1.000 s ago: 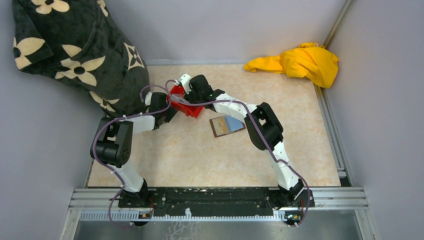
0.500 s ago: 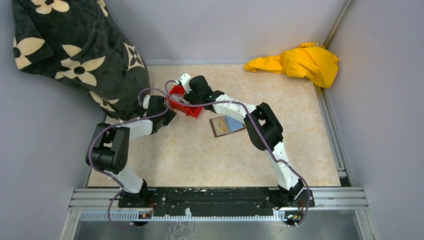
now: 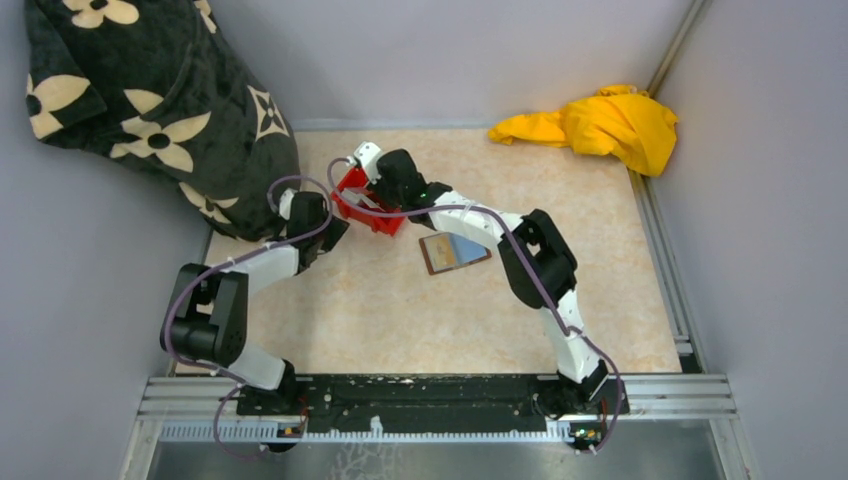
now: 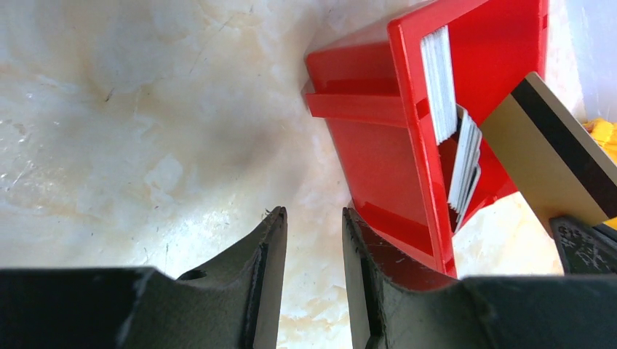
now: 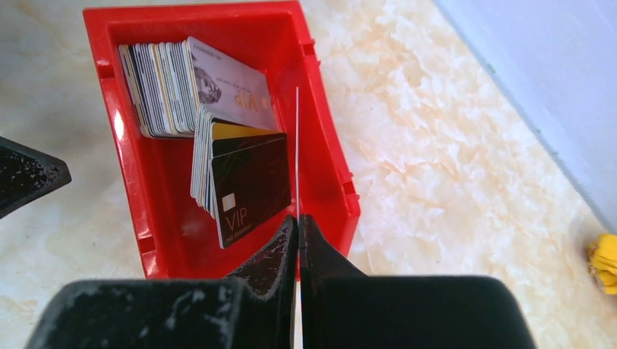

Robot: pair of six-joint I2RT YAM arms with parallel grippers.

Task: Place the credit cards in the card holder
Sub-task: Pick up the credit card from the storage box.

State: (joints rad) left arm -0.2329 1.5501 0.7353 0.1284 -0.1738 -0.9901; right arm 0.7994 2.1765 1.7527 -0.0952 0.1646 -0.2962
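The red bin [image 5: 120, 167] holds several credit cards [image 5: 164, 87] standing on edge, with a black VIP card [image 5: 251, 189] at the front. My right gripper [image 5: 297, 218] is shut on one credit card [image 5: 297, 145], which shows edge-on as a thin white line above the bin's right side. In the left wrist view that same held card [image 4: 553, 156] is tan with a black stripe. Low beside the bin's outer wall [image 4: 378, 145], my left gripper [image 4: 314, 212] is open with only table between its fingers. The card holder [image 3: 455, 251] lies open on the table, right of the bin.
A yellow cloth [image 3: 600, 120] lies crumpled at the back right corner. Black fabric with a cream flower pattern [image 3: 150, 100] fills the back left, close behind my left arm. Grey walls close in the table on three sides.
My right gripper has stayed shut on a card over the bin. The left arm's elbow has swung out to the left, its gripper staying beside the bin.
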